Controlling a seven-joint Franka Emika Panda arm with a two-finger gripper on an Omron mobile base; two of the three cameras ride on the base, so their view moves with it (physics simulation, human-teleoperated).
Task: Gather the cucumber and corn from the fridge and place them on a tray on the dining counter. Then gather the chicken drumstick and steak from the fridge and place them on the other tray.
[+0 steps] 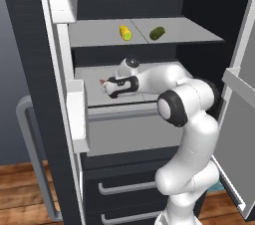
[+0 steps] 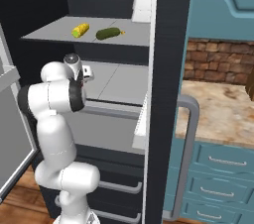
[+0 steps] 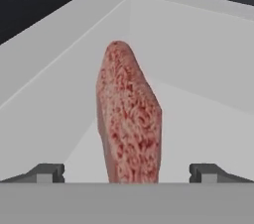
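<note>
In the left base view the fridge [image 1: 45, 94] stands with both doors swung wide. On its upper shelf [image 1: 99, 35] the corn [image 1: 125, 33] lies to the left and the cucumber [image 1: 157, 33] just to its right — near each other but apart. One shelf lower, the white arm reaches in toward the left, and the gripper [image 1: 105, 85] hovers over the steak [image 1: 103, 82], of which a small pinkish edge peeks out by the hand.

The right base view gives the same shelves from the other side: the corn [image 2: 80, 30] left of the cucumber [image 2: 108, 33], the open fridge door's edge [image 2: 163, 94] running down the middle, and at far right a stone countertop [image 2: 218, 114] on teal drawers.

In the hand view the steak [image 3: 130, 114] lies lengthwise on the pale shelf floor, running away from the camera — its near end sits between the two fingertips [image 3: 48, 172], which stand wide apart and clear of the meat on either side.
</note>
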